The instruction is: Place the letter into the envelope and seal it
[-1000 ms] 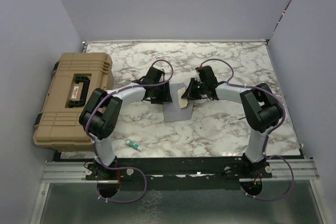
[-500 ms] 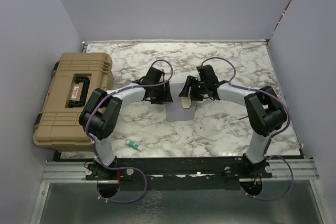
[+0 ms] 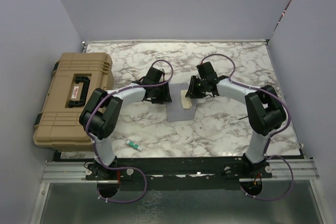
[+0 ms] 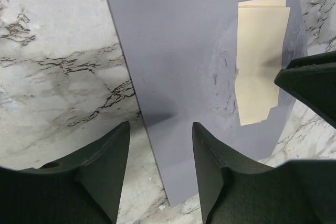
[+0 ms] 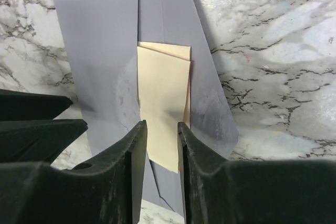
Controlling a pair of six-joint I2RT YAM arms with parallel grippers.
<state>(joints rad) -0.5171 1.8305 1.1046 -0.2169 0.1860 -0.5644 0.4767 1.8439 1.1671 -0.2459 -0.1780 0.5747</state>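
Observation:
The grey envelope (image 3: 177,110) lies flat on the marble table between both arms. The peach-tan letter (image 3: 185,99) rests on top of it, along its right side. Whether any end of the letter is tucked inside I cannot tell. In the left wrist view my left gripper (image 4: 160,135) is open, its fingers straddling the envelope (image 4: 178,51) at its left edge, with the letter (image 4: 260,66) off to the right. My right gripper (image 5: 160,127) hovers just over the letter (image 5: 163,87), jaws a narrow gap apart and holding nothing. The envelope (image 5: 94,51) spreads out beneath the letter.
A big tan hard case (image 3: 73,95) sits at the table's left edge. A small green-and-white pen (image 3: 133,145) lies near the front edge. Purple walls close in the table on three sides. The left gripper's fingers (image 5: 37,121) show at the left of the right wrist view.
My right gripper was shut on the letter, holding it raised; it has let go and the letter now lies flat on the envelope. The left gripper stays in place.

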